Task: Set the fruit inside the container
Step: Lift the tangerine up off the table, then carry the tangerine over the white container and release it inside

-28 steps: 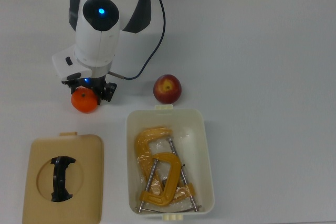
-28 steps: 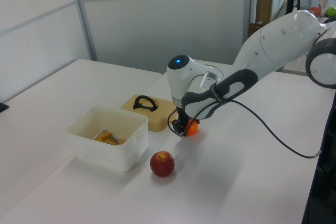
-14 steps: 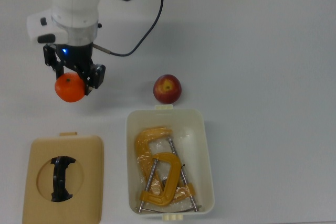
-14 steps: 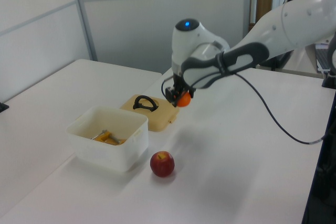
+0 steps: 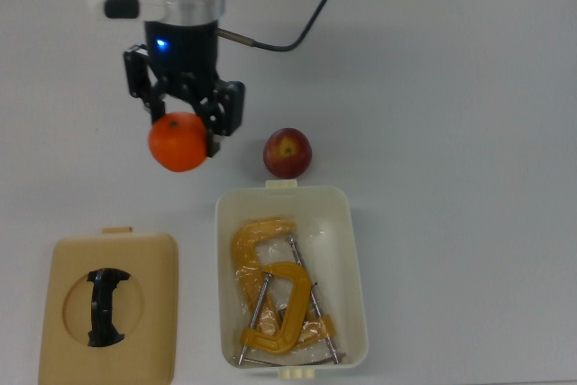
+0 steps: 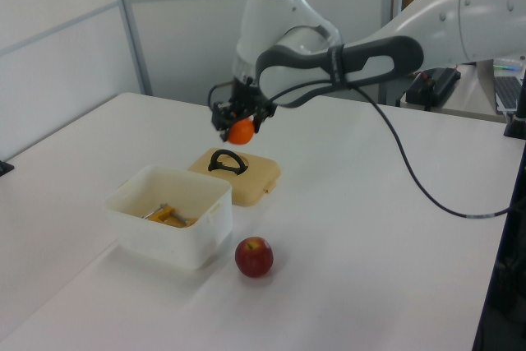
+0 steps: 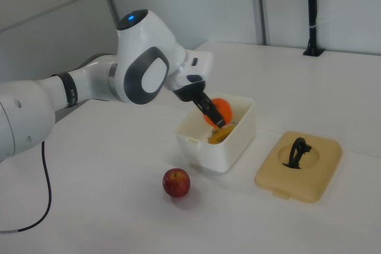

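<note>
A Franka arm's black two-finger gripper (image 5: 183, 128) carries a bright orange tangerine-like fruit (image 5: 178, 142) well above the white table (image 5: 451, 87), its jaws pinching the fruit from either side. A second ago the orange sat on the tabletop under the gripper; half a second ago it was off the surface and farther toward the top view's left. Now it hangs higher and has swung toward the top view's right, nearer the cream-white rectangular plastic tub (image 5: 355, 277), though in the top view it remains outside the tub's rim. Judged from that, the pick is done and the carry is under way, with the drop not yet made.

The dark red apple with a yellow patch at its stem (image 5: 288, 152) rests on the table just beside the tub's short end, unmoved and waiting its turn. Inside the tub lie orange C-clamps with steel screws (image 5: 275, 290), so the fruit would land on top of them. The flat tan lid with a black handle (image 5: 107, 306) lies apart on the table, leaving the tub open.
</note>
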Tool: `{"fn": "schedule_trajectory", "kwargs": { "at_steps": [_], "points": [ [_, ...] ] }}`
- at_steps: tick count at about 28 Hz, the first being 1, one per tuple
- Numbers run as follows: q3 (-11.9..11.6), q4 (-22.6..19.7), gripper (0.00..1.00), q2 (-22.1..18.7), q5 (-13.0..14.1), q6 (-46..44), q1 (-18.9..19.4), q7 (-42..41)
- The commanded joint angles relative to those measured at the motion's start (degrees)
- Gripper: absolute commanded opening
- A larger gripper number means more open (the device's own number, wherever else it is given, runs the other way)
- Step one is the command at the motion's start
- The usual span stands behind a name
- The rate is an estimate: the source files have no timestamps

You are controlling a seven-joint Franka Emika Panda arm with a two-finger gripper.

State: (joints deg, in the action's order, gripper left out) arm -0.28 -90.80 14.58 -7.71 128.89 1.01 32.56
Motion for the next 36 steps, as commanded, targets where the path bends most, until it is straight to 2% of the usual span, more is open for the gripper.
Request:
{"fn": "schedule_trajectory", "kwargs": {
  "at_steps": [1,4,6,8,9,19,23,24,27,28,29,31,33,36],
  "points": [
    [-0.5,5.3,0.0,6.4,-1.6,-0.9,4.7,5.7],
    [-0.5,5.5,0.02,9.0,-4.4,-0.7,6.7,10.5],
    [-0.5,5.7,0.18,10.1,-5.6,-0.7,7.6,12.8],
    [-0.5,6.4,0.47,11.2,-6.2,-0.7,8.0,14.3],
    [-0.5,6.9,0.99,12.0,-6.3,-0.7,8.1,15.4],
    [-0.6,7.0,1.0,11.8,-7.3,-1.0,9.5,18.3],
    [-0.8,6.1,1.0,9.1,-7.6,-1.8,9.5,15.9],
    [-0.7,3.6,1.0,6.6,-6.8,-4.2,9.4,11.1],
    [-0.5,1.8,1.0,4.0,-4.9,-9.0,9.4,3.9],
    [-0.6,1.7,1.0,3.3,-3.5,-10.5,9.4,2.0],
    [-0.7,1.6,1.0,2.4,-0.8,-13.4,9.4,-2.0],
    [-0.9,1.6,1.0,2.1,1.5,-15.3,9.4,-6.1],
    [-1.0,1.4,1.0,1.9,2.7,-16.4,9.4,-9.1],
    [-0.8,-1.3,1.0,1.8,2.9,-16.8,9.4,-13.0]
  ]
}}
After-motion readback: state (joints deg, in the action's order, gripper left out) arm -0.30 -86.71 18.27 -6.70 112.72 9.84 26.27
